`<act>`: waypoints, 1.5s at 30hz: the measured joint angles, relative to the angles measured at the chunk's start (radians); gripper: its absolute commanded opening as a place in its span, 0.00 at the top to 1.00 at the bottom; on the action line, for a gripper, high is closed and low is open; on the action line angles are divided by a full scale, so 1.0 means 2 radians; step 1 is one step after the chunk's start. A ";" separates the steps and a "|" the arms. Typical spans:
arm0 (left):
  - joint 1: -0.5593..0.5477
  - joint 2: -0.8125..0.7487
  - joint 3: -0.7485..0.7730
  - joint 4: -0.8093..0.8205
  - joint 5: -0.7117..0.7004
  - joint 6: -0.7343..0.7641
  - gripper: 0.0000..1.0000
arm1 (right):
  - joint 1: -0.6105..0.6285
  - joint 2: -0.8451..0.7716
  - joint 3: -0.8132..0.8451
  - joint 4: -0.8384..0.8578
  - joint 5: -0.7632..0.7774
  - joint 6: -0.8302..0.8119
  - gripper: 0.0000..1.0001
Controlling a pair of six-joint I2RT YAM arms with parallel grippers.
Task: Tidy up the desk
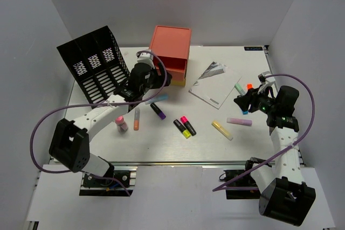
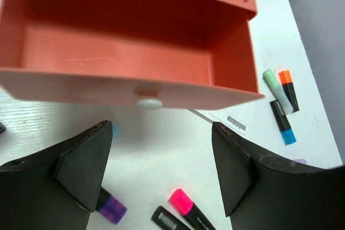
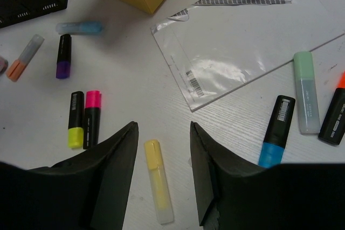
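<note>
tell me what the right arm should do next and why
Probably lower the right gripper straight down onto the pale yellow highlighter: its jaws are open and empty, and the marker lies framed between them on the desk. The orange drawer stands open and empty to receive it.

The tabletop (image 3: 135,100) looks matt white, with a faint wood grain. The drawer (image 2: 124,52) is smooth, slightly shiny plastic. The booklet's sleeve (image 3: 232,68) is glossy clear film.
</note>
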 measured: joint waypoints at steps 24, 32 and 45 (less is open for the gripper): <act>0.012 -0.270 -0.082 -0.360 -0.128 -0.093 0.02 | 0.001 0.002 0.000 -0.002 -0.014 -0.009 0.63; 0.030 -0.221 -0.087 -0.443 -0.167 -0.136 0.02 | 0.002 0.002 0.000 -0.003 -0.014 -0.009 0.62; 0.059 -0.207 -0.092 -0.447 -0.173 -0.133 0.02 | 0.002 -0.002 0.000 -0.003 -0.015 -0.009 0.61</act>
